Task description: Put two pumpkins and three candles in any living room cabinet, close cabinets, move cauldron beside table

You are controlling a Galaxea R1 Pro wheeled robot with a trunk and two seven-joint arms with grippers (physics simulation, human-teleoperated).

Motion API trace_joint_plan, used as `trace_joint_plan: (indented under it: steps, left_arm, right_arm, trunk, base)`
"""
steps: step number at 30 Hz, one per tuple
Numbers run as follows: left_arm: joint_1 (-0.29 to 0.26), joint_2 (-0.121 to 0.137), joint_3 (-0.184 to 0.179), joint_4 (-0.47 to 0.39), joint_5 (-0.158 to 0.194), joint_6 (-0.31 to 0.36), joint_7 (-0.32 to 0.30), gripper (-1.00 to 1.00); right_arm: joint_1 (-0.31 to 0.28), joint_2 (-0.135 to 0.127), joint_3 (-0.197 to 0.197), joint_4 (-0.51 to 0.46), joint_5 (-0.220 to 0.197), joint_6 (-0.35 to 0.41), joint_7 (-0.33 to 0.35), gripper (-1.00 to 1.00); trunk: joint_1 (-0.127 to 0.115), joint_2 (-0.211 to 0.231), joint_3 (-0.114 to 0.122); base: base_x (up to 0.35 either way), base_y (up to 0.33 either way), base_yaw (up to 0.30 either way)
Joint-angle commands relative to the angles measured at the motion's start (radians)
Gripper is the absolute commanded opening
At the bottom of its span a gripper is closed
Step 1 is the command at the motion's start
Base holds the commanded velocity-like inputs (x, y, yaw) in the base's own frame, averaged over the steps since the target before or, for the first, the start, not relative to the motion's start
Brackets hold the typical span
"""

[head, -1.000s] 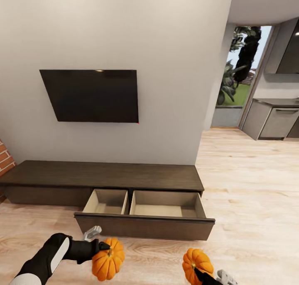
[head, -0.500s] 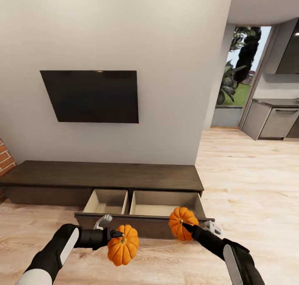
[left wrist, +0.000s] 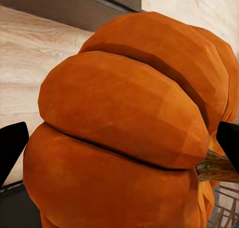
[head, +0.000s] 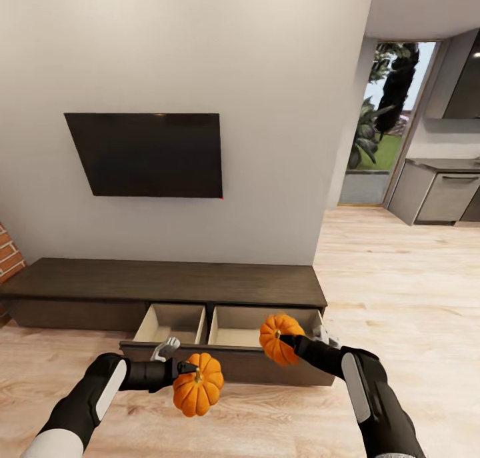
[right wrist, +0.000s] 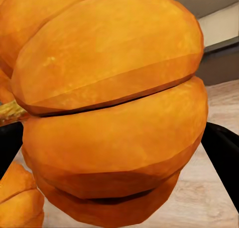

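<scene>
Both pumpkins are gripped but not yet stowed: the left pincer [head: 179, 373] clenches one pumpkin [head: 197, 393] before the cabinet [head: 167, 282], the right pincer [head: 288, 341] holds the other pumpkin [head: 281, 339] at the open drawer [head: 267, 328]; candles, closing and cauldron remain.

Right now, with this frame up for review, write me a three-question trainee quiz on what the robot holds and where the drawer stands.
1. True or false: the cabinet drawer is pulled open.
2. What does the left gripper hold?
A. a candle
B. a pumpkin
C. nothing
3. Fill in: the right gripper holds its pumpkin over the drawer's ____ edge.

Key:
1. true
2. B, the left pumpkin
3. front
</scene>
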Motion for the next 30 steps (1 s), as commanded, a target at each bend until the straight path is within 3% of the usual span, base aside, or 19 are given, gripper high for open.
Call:
trace_joint_plan:
  steps: [1,7,10,11,12,14,16,19,23,30]
  left_arm:
    - [0.0,-0.001,0.0,-0.001,0.0,0.002,0.001,-1.0]
    - [-0.019,-0.008,0.0,-0.006,-0.004,0.003,0.012,-1.0]
    - [-0.025,-0.012,-0.001,-0.007,-0.008,0.001,0.048,-1.0]
    - [-0.027,-0.043,-0.001,-0.009,-0.007,-0.005,0.153,-1.0]
    - [-0.027,-0.053,-0.001,-0.009,-0.008,-0.006,0.178,-1.0]
    - [-0.028,-0.098,0.0,-0.014,-0.006,-0.011,0.33,-1.0]
    - [-0.027,-0.115,0.001,-0.033,-0.003,-0.017,0.442,-1.0]
    - [-0.027,-0.123,0.003,-0.055,-0.001,-0.026,0.52,-1.0]
    - [-0.027,-0.128,0.001,-0.07,0.0,-0.031,0.554,-1.0]
    - [-0.027,-0.134,0.002,-0.101,0.0,-0.029,0.562,-1.0]
  right_arm:
    - [-0.001,0.001,0.012,-0.006,0.004,-0.001,-0.005,-1.0]
    - [-0.002,0.003,0.037,-0.07,-0.001,0.001,-0.005,-1.0]
    - [-0.001,0.006,0.04,-0.077,0.005,0.0,-0.008,-1.0]
    - [-0.002,0.008,0.051,-0.079,0.008,0.002,-0.025,-1.0]
    - [-0.002,0.008,0.058,-0.079,0.008,0.003,-0.033,-1.0]
    - [-0.002,0.009,0.106,-0.078,0.008,0.006,-0.095,-1.0]
    - [-0.002,0.01,0.147,-0.078,0.006,0.006,-0.168,-1.0]
    - [-0.003,0.016,0.189,-0.08,0.0,0.006,-0.256,-1.0]
    - [-0.002,0.02,0.215,-0.081,-0.003,0.001,-0.319,-1.0]
    - [-0.002,0.025,0.242,-0.083,-0.005,0.0,-0.336,-1.0]
  trunk:
    - [0.0,0.0,0.0]
    - [0.0,0.0,0.0]
    - [0.0,0.0,0.0]
    - [0.0,0.0,0.0]
    - [0.0,0.0,0.0]
    - [0.0,0.0,0.0]
    - [0.0,0.0,0.0]
    - [0.0,0.0,0.0]
    - [0.0,0.0,0.0]
    - [0.0,0.0,0.0]
  base:
    - [0.0,0.0,0.0]
    - [0.0,0.0,0.0]
    - [0.0,0.0,0.0]
    - [0.0,0.0,0.0]
    - [0.0,0.0,0.0]
    - [0.0,0.0,0.0]
    - [0.0,0.0,0.0]
    - [0.0,0.0,0.0]
    - [0.0,0.0,0.0]
    - [0.0,0.0,0.0]
